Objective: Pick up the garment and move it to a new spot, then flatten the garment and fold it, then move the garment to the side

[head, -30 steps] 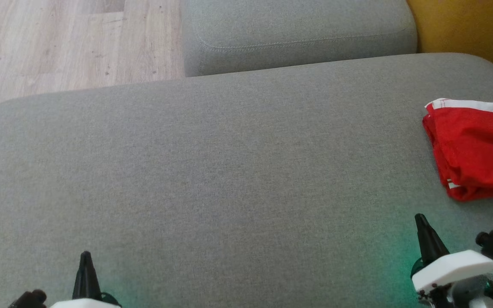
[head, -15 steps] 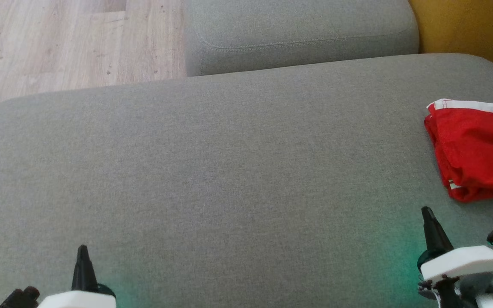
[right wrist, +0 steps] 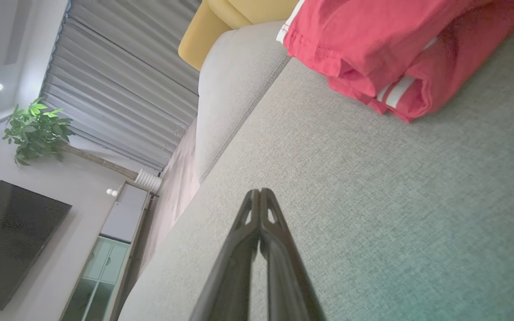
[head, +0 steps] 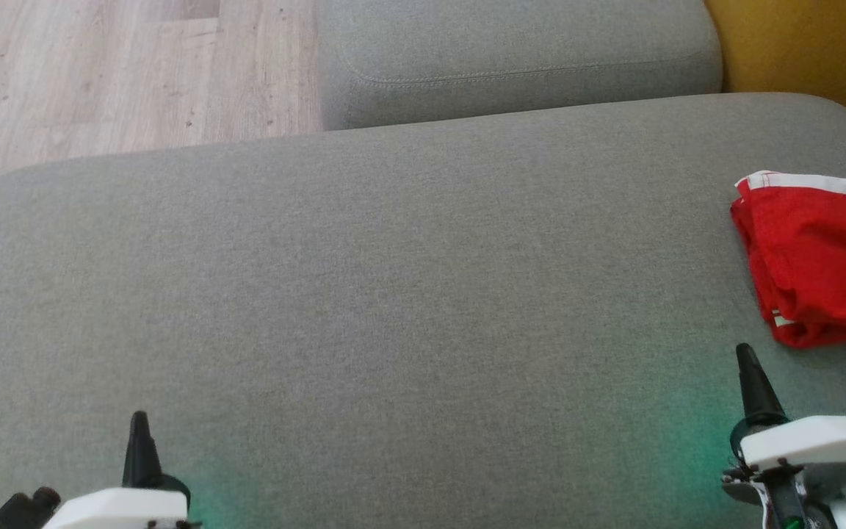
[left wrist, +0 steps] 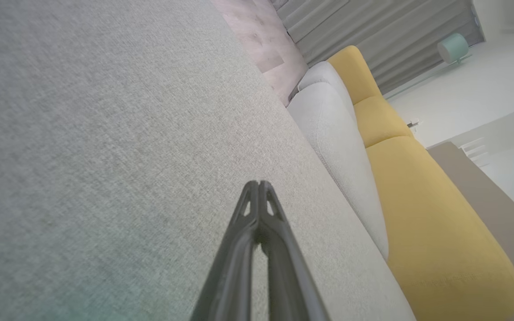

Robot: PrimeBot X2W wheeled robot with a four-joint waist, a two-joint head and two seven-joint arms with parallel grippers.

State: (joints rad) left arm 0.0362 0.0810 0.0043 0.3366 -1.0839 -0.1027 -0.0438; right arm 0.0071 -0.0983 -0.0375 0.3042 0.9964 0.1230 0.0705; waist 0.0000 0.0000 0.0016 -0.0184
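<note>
Where woven grey cushion [head: 393, 257] rounds off — folded red garment [head: 819, 257].

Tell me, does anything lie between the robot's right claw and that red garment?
No, the stretch is bare: just grey cushion between the right gripper and the red garment, as the head view and right wrist view show.

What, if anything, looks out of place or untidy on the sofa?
Only the red garment: it lies folded but uneven, layers not aligned, on the right part of the cushion. No damage shows.
</note>
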